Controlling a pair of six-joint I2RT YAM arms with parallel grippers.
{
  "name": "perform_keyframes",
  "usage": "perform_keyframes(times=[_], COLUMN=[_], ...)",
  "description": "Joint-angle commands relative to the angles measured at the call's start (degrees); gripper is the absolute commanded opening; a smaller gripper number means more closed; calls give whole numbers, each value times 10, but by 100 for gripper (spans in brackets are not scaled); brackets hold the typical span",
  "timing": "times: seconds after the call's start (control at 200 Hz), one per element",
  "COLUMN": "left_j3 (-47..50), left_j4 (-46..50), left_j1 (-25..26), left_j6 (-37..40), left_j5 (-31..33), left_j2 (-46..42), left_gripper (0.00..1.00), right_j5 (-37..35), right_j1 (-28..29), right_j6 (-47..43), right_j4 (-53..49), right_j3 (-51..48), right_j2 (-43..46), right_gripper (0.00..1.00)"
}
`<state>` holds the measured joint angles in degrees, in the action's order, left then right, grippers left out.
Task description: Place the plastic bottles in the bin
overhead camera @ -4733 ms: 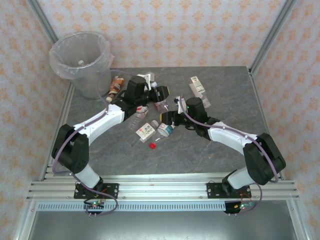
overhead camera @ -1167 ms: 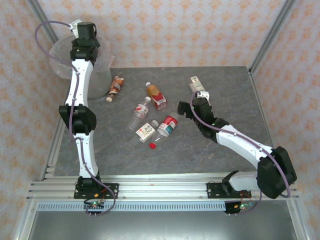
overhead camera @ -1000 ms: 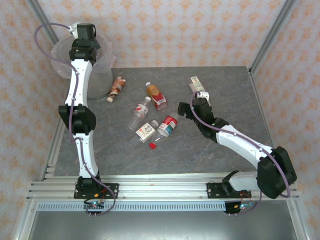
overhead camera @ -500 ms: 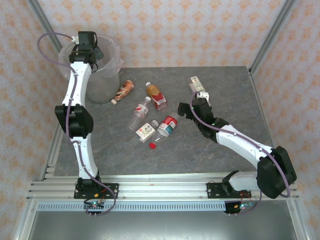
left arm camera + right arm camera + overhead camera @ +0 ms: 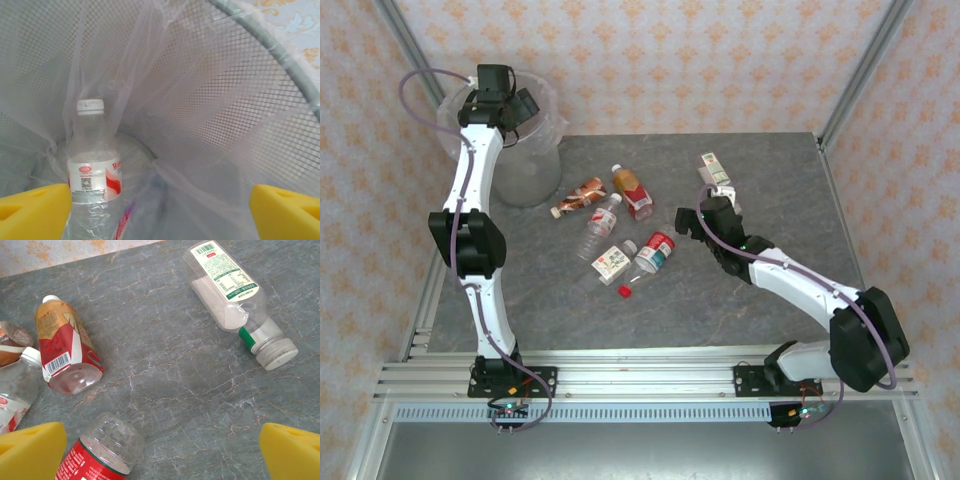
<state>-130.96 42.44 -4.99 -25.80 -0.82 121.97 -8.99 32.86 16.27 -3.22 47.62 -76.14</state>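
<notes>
The bin (image 5: 527,172), a translucent bucket with a clear bag liner, stands at the table's far left corner. My left gripper (image 5: 518,104) hangs over its mouth, open. In the left wrist view the left gripper (image 5: 160,217) holds nothing between its yellow pads. Below it a clear bottle (image 5: 91,182) with a white cap and a red-and-white label stands inside the bin (image 5: 270,47). Several plastic bottles lie mid-table: brown (image 5: 578,197), amber (image 5: 632,192), clear (image 5: 600,225), white-labelled (image 5: 612,262), red-labelled (image 5: 655,250), green-labelled (image 5: 715,170). My right gripper (image 5: 690,222) (image 5: 162,455) is open over bare table.
A red cap (image 5: 625,291) is on the front end of the red-labelled bottle. Metal frame posts and wallpapered walls close in the grey stone table (image 5: 760,300). In the right wrist view the red-labelled bottle (image 5: 100,452) lies near the left pad and the green-labelled one (image 5: 225,292) lies far right.
My left gripper moved over the bin's mouth and opened. The bin shifted slightly right and the brown bottle rolled right, toward the amber one. The right arm drew back to the right and its gripper opened.
</notes>
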Motion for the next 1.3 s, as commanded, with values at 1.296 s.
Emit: perform_keyframes(times=[1.296], left_j3=[470], left_j4=[-165], left_j1=[-1], left_j6=[-25], left_j5=[-140], left_j2=[-472], left_gripper=[100], right_j5=[158], right_j1=[-170], right_j6=[-103], right_j4=[-51], right_j3=[45], right_j2=[-69], right_gripper=[99])
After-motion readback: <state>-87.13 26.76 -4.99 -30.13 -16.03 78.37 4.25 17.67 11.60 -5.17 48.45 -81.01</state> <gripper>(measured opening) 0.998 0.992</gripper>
